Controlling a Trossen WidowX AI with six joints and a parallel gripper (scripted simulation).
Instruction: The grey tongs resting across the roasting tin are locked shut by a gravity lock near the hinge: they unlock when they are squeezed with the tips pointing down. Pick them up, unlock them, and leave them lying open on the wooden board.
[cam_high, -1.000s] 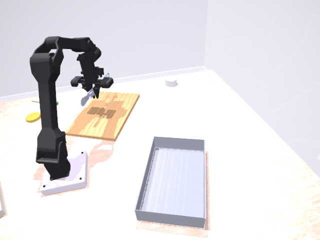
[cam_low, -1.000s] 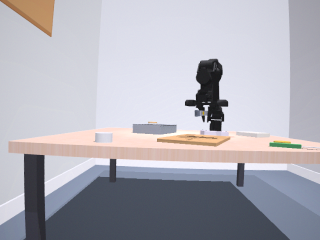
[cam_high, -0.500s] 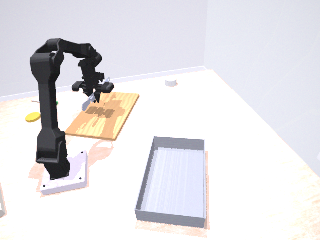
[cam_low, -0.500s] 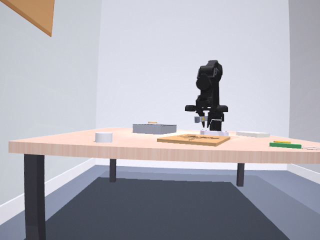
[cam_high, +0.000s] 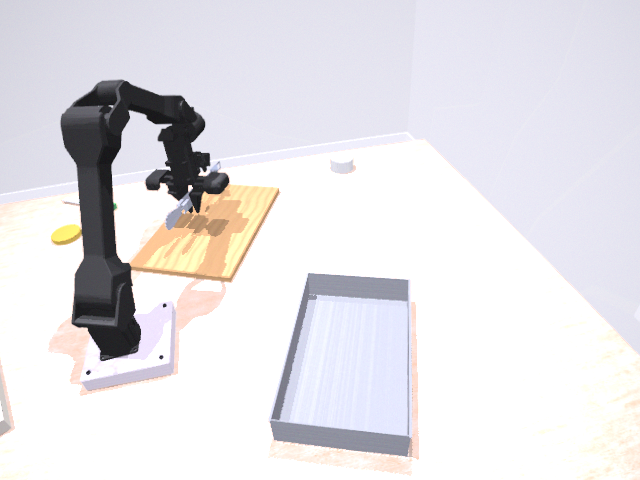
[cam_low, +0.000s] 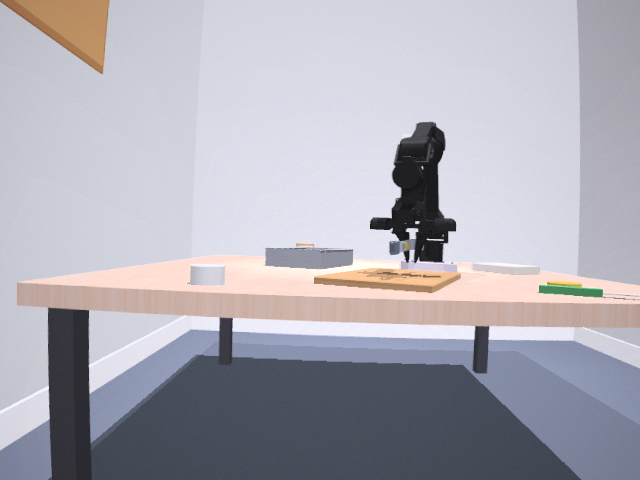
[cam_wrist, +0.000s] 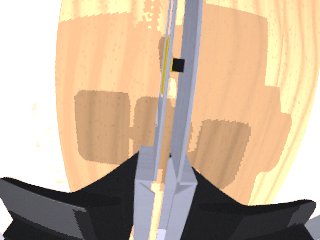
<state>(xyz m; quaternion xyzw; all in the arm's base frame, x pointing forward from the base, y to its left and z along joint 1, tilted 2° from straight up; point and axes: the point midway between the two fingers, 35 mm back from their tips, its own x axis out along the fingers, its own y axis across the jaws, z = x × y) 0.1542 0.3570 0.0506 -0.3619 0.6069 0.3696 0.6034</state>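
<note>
My gripper (cam_high: 192, 205) (cam_low: 414, 254) (cam_wrist: 158, 158) is shut on the grey tongs (cam_high: 176, 211) (cam_low: 397, 247) (cam_wrist: 189, 105). It holds them low over the far left part of the wooden board (cam_high: 206, 260) (cam_low: 431, 282) (cam_wrist: 100, 60). The tongs slant with their tips down and to the left, just above the board. In the wrist view the two arms lie close together with a thin gap. A small black lock piece (cam_wrist: 178, 64) sits on the right arm. The grey roasting tin (cam_high: 356, 283) (cam_low: 308, 256) stands empty at the front right of the table.
A small white cup (cam_high: 341, 165) (cam_low: 207, 274) stands at the far side. A yellow disc (cam_high: 66, 234) (cam_low: 564, 283) and a green bar (cam_low: 570, 290) lie left of the arm. A white tray (cam_low: 505, 268) lies near the arm's base plate (cam_high: 131, 369).
</note>
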